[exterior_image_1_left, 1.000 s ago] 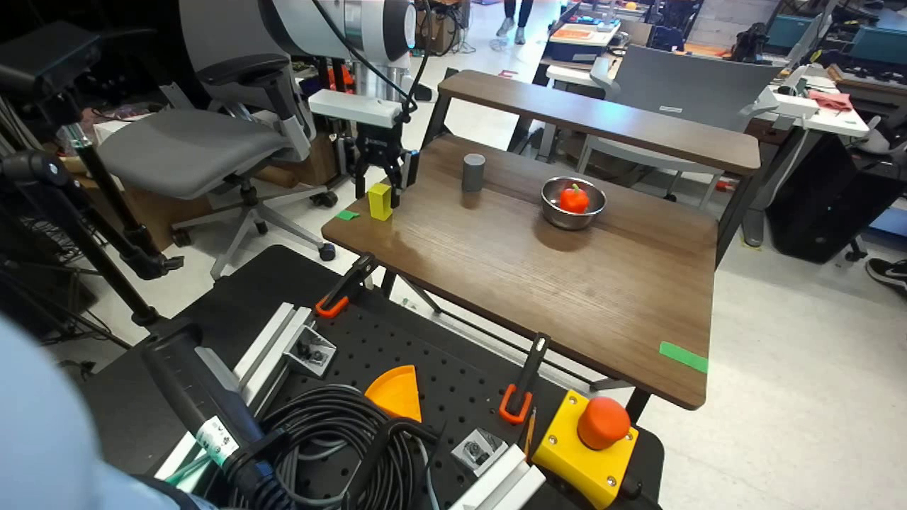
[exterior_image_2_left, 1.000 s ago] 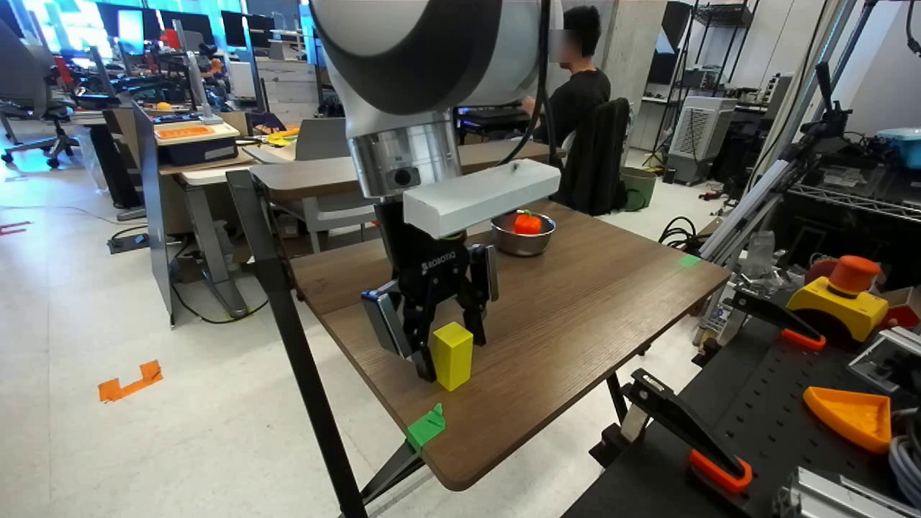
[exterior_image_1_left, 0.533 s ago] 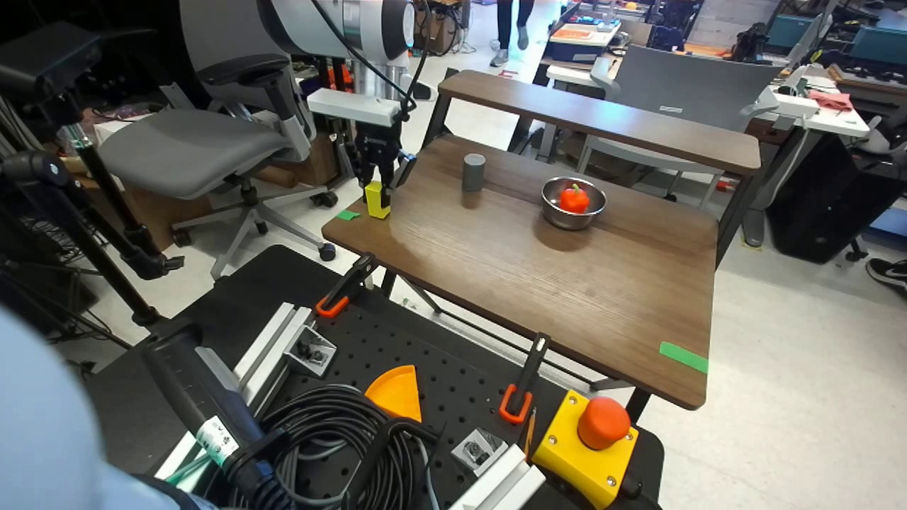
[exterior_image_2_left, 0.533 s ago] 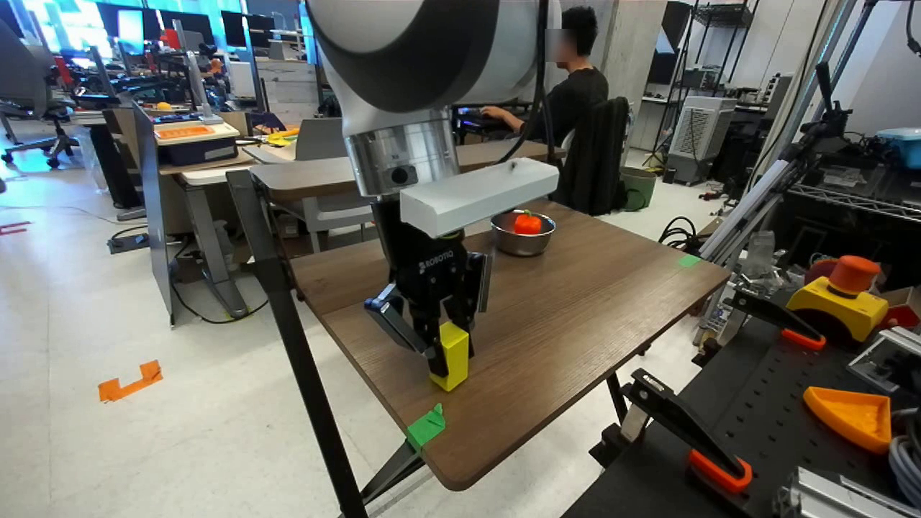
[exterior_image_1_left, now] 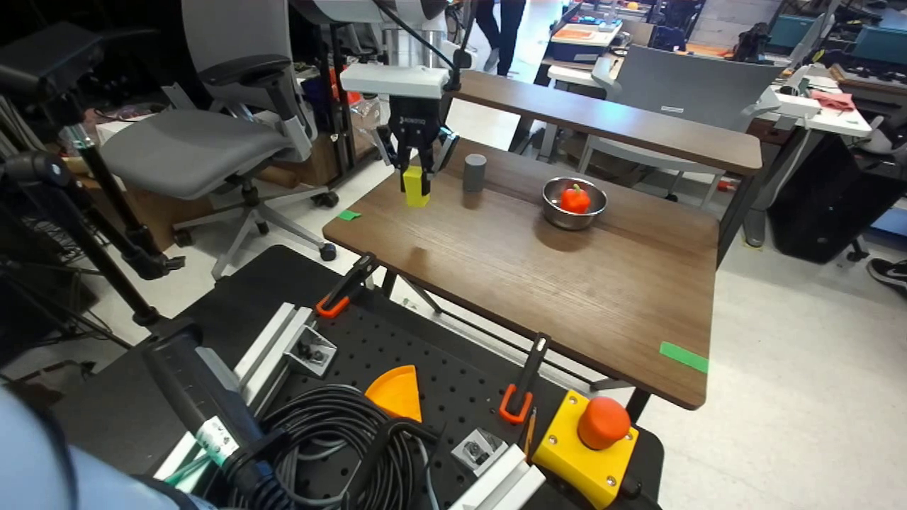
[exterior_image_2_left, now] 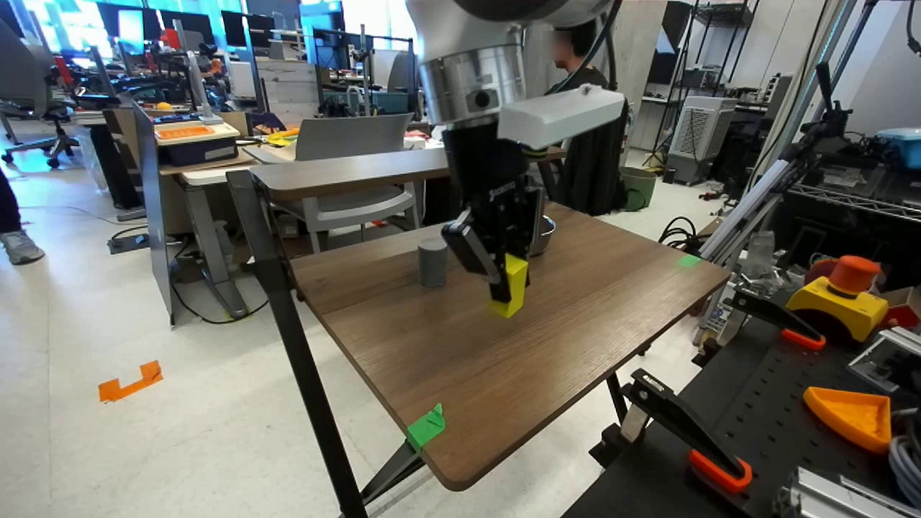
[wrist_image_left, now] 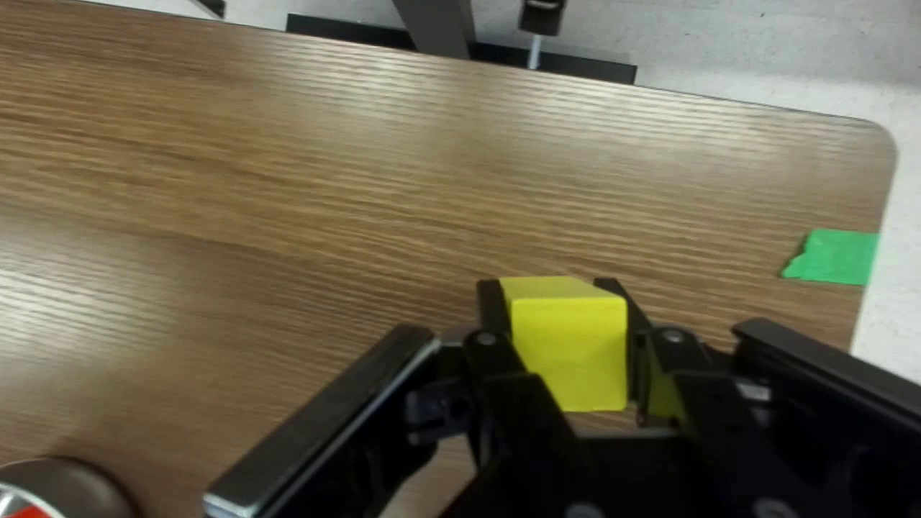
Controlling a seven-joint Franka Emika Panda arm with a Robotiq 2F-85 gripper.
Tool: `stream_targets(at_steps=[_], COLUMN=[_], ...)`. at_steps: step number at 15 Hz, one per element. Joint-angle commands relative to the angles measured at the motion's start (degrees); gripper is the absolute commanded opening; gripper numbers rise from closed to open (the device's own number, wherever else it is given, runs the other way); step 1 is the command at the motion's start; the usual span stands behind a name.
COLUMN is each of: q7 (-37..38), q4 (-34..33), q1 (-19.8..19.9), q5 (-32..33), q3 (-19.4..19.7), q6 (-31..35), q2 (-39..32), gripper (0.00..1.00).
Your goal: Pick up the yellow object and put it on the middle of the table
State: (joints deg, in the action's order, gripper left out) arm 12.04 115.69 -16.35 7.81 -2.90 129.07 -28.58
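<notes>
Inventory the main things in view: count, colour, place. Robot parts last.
table: 1, brown, centre
yellow block: 1, yellow, gripped above table
cylinder: 1, grey, on table
bowl: 1, silver, on table
pepper: 1, red, inside bowl
tape pieces: 2, green, near table corners
board: 1, black, beside table
clamps: 2, black and orange, board's edge
triangular piece: 1, orange, on board
button box: 1, yellow and red, on board
cable coil: 1, black, on board
chairs: at least 2, grey, around table
gripper: 1, black, shut on yellow block
arm: 1, mostly white, above gripper

bright, glare on table (wrist_image_left: 338,216), soft wrist view
</notes>
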Motion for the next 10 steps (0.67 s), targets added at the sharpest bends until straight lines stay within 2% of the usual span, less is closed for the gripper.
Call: stream_targets(at_steps=[1, 5, 10], q7=[-4.1, -9.8, -13.8], q4=[2.8, -0.1, -4.6], q1=[4.5, 10.3, 13.6], q5=[3.9, 2.7, 0.9], q3=[2.6, 3.4, 2.7], q6=[0.4, 0.6, -0.7], q2=[3.6, 0.3, -6.5], gripper=[0.09, 0.09, 0.09])
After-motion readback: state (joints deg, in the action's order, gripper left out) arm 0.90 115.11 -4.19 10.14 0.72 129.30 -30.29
